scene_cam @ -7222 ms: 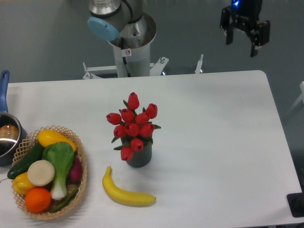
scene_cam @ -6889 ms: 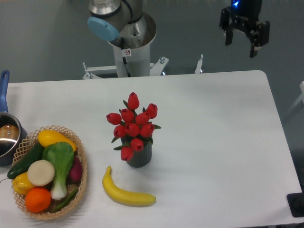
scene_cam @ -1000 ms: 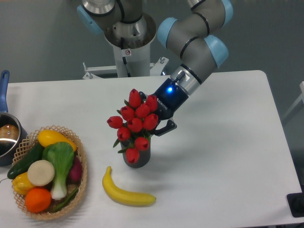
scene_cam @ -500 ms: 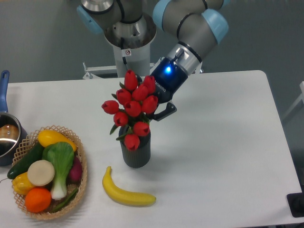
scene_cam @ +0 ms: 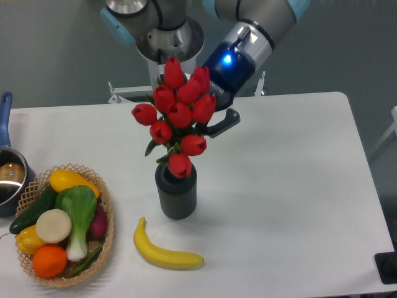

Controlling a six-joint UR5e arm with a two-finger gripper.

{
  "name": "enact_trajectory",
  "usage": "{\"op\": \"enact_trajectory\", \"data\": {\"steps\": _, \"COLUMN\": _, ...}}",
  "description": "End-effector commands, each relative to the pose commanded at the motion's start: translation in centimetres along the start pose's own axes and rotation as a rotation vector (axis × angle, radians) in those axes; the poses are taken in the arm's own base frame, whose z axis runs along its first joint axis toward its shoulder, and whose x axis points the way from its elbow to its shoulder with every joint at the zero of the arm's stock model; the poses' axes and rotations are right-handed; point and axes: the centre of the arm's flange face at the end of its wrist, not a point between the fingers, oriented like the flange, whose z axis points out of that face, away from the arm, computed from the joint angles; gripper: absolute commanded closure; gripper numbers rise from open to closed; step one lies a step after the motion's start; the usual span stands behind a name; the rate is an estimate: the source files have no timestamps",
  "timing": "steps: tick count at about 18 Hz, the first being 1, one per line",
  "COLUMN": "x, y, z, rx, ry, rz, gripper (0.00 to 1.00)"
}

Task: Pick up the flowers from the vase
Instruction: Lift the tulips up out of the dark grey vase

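1. The flowers (scene_cam: 178, 114) hang above the vase (scene_cam: 176, 194), the gripper (scene_cam: 209, 126) behind them.
2. The banana (scene_cam: 165, 254) lies before the vase.
3. The basket (scene_cam: 107, 231) sits left, the pot (scene_cam: 10, 177) beyond it.

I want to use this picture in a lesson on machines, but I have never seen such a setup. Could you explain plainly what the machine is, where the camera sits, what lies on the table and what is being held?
The grey and pale blue machine is a robot arm, bolted at the far edge of a white table. A single fixed camera looks down on it from the front and above.

At the arm's end is its tool, a two-finger clamp. It has gripped the flowers, a bunch of red tulip buds, from behind and holds them raised. The lowest bud hangs just over the mouth of the vase, a small dark ribbed cylinder. Whether the stems are fully out cannot be seen.

Also on the table: a banana in front of the vase, a wicker basket of vegetables and fruit at the left, and a metal pot with a blue handle at the left edge.
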Motion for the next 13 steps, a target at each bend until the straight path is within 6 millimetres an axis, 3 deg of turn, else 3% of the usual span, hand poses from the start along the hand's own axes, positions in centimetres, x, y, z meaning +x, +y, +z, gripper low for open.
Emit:
{"op": "enact_trajectory", "data": {"steps": 5, "x": -1.5, "y": -1.7, "z": -2.5, "rx": 0.014, "ry": -0.050, "rz": 0.006, "gripper": 0.51}}
{"op": "enact_trajectory", "data": {"steps": 9, "x": -4.8, "y": 0.2, "z": -6.8, "rx": 0.015, "ry": -0.139, "rz": -0.027, "gripper": 0.51}}
{"op": "enact_trajectory", "data": {"steps": 13, "x": -9.7, "y": 2.8, "z": -10.3, "rx": 0.016, "ry": -0.207, "rz": -0.066, "gripper": 0.51}}
